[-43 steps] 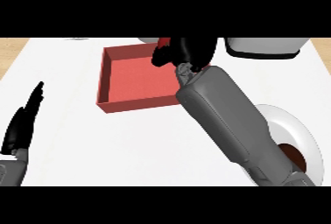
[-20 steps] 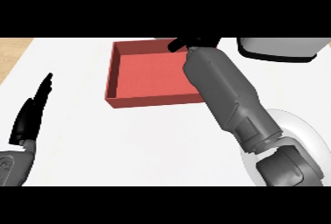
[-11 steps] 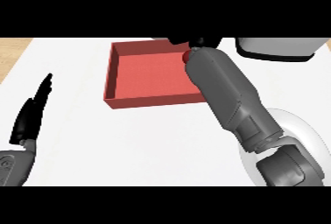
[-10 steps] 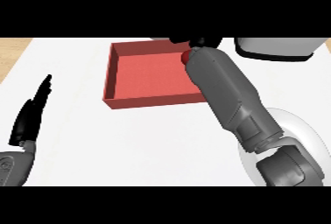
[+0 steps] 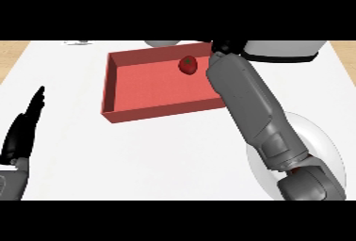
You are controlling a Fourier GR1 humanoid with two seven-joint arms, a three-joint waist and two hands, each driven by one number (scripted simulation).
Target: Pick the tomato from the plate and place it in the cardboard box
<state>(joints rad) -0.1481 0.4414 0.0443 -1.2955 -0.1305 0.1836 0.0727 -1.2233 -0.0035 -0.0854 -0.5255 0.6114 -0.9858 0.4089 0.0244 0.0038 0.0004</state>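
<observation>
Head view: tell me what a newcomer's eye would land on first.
The shallow red box on the white counter draws the eye first, with a small red tomato lying inside near its far right corner. Next comes the grey right forearm crossing the round white plate toward the box. The black left hand rests open at the left edge.

Open counter (image 5: 173, 150) — box (image 5: 149, 87) beyond

head view, steeply down, counter (image 5: 139, 150)
</observation>
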